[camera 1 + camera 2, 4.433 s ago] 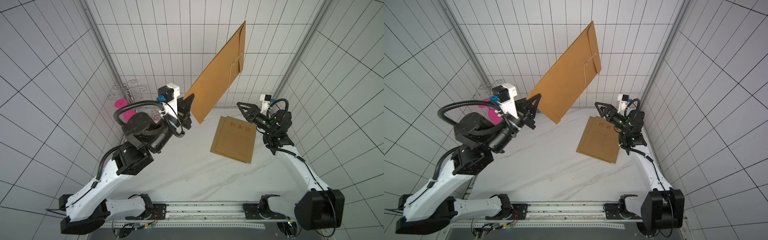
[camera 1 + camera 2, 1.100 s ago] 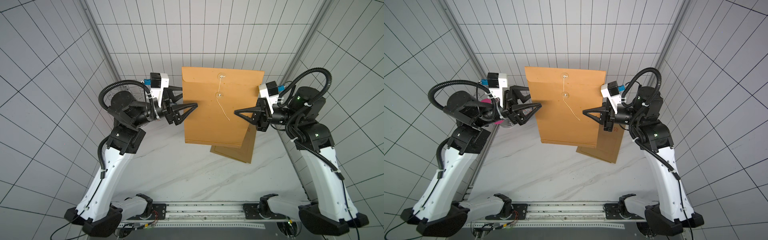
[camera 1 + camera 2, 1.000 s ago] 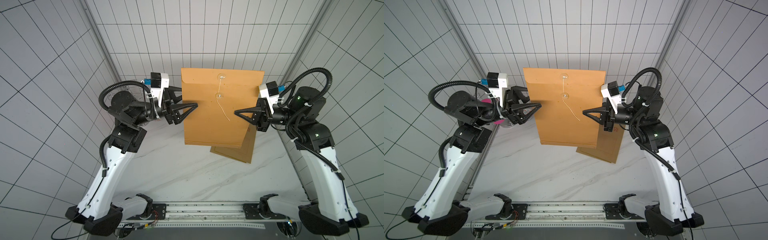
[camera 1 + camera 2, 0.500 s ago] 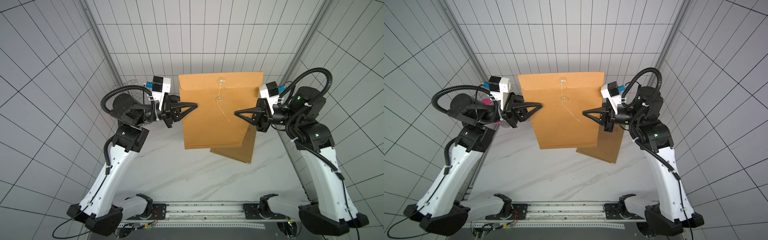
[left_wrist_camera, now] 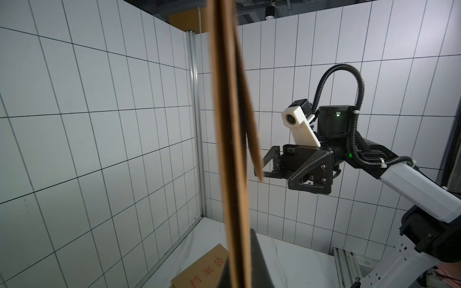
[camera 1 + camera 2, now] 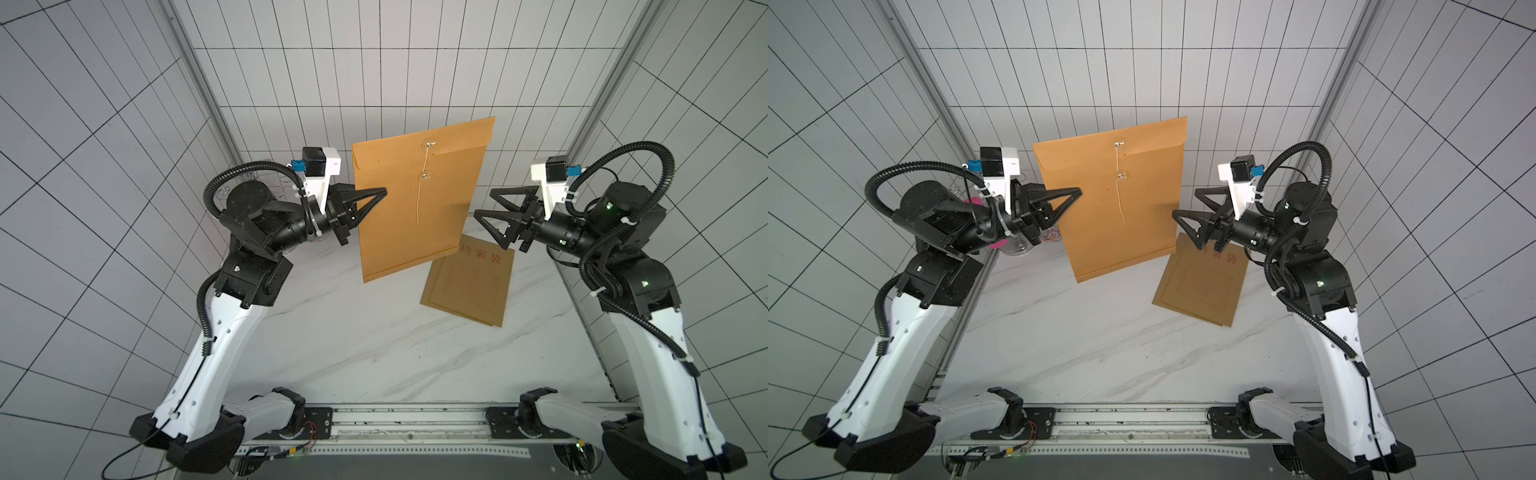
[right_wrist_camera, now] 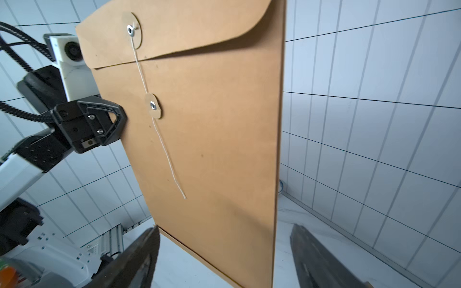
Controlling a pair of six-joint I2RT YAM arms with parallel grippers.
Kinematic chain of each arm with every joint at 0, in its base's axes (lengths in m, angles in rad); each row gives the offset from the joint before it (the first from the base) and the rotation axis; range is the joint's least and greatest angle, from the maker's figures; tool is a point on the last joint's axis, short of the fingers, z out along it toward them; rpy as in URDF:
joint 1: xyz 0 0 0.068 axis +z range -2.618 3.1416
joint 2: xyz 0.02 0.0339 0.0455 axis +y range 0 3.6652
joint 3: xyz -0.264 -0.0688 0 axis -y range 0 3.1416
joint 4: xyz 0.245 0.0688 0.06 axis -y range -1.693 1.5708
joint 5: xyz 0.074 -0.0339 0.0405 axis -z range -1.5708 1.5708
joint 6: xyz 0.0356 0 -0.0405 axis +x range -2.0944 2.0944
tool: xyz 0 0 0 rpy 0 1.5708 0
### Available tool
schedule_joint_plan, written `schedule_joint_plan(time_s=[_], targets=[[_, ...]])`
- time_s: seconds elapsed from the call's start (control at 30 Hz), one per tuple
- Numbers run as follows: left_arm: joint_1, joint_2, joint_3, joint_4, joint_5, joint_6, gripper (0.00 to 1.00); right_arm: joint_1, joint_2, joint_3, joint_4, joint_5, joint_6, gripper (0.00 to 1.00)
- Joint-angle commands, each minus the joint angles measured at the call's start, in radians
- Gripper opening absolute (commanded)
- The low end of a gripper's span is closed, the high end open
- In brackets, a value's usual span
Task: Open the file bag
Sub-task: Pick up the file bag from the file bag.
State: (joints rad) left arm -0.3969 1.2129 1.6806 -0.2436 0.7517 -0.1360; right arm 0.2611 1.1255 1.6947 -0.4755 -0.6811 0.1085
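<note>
A brown paper file bag [image 6: 415, 216] [image 6: 1121, 208] hangs upright above the table with its right side tilted up. My left gripper [image 6: 384, 191] [image 6: 1079, 191] is shut on its left edge. The flap is folded down, and the white string [image 7: 164, 149] hangs loose from the two round buttons. In the left wrist view the bag [image 5: 229, 124] shows edge-on, with the flap [image 5: 252, 139] standing a little off the body. My right gripper [image 6: 483, 203] [image 7: 224, 227] is open at the bag's right edge, its fingers wide apart and holding nothing.
A second brown file bag [image 6: 469, 286] [image 6: 1200, 282] with red characters lies flat on the white marble table [image 6: 374, 340], at the back right under the right gripper. Pink objects [image 6: 971, 201] sit behind the left arm. Tiled walls enclose the back and both sides.
The left gripper closed on the bag's left edge. The right gripper opened and let go of the right edge. The bag tilted, right side up.
</note>
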Motion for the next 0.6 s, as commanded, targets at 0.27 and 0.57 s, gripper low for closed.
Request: schedule_joint_plan(time_s=[0.27,0.57], targets=[[0.001,-0.012,0.038,-0.074,-0.170,0.067,0.00,0.006,-0.062,-0.150,0.091,0.002,0.059,0.82],[0.001,-0.040,0.005,-0.047,-0.153,0.058,0.00,0.114,0.020,-0.290,0.506,-0.235,0.169,0.76]])
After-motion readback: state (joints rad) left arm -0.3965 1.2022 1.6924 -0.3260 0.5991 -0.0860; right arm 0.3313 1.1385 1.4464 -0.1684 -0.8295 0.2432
